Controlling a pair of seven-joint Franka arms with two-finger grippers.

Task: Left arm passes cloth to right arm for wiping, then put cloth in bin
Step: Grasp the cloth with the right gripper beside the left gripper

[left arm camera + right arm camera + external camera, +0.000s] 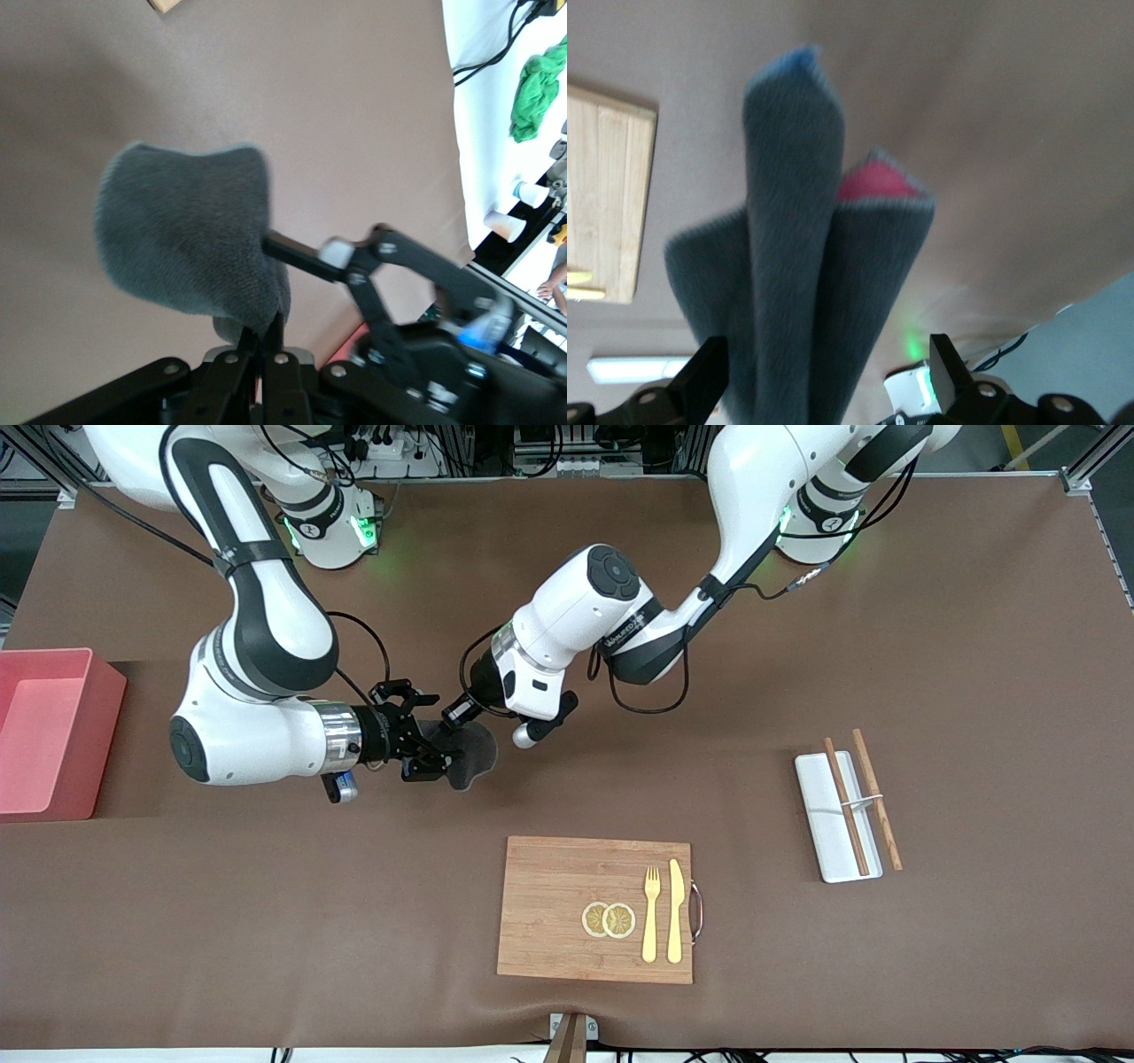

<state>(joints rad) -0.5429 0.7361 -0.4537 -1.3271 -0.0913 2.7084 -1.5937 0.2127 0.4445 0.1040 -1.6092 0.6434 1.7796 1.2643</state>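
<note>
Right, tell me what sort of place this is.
Most likely a robotics lab, staged as a kitchen. Two arms are bolted at a brown-covered table with cables and metal framing at its edge; on it are a cutting board with a fork and knife, and a pink bin.

Cloth (797,292): grey, folded, hanging upright between my spread fingertips (704,376). Board (602,195): wooden, on the brown table (992,115).

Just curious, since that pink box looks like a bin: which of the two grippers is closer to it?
The right gripper. It hangs open around the cloth, toward the bin's end of the table. The left gripper, shut on the cloth, is just past it, farther from the bin.
</note>
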